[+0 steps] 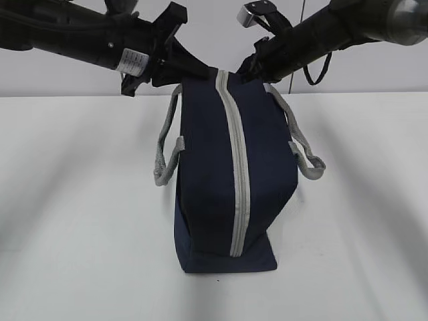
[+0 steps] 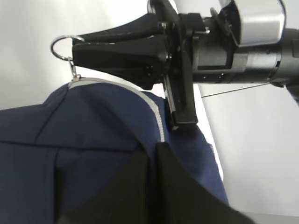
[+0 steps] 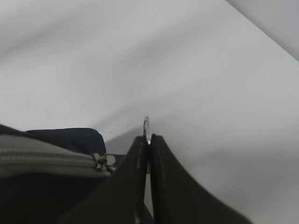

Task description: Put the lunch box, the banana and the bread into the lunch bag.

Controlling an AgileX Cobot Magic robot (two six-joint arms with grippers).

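Pincers (image 2: 74,53) (image 2: 154,154) clamp lunch bag (image 1: 227,167) top; table (image 1: 80,200) around.

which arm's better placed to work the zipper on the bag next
Right, probably: the right gripper is shut on the metal ring pull at the zipper's end. The left gripper is pinching the lunch bag fabric, bracing it.

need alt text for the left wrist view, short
The right arm's black tool is shut on the metal ring pull at the top of the navy lunch bag, whose grey zipper strip curves down its side. The left tool's dark fingers fill the lower foreground against the fabric.
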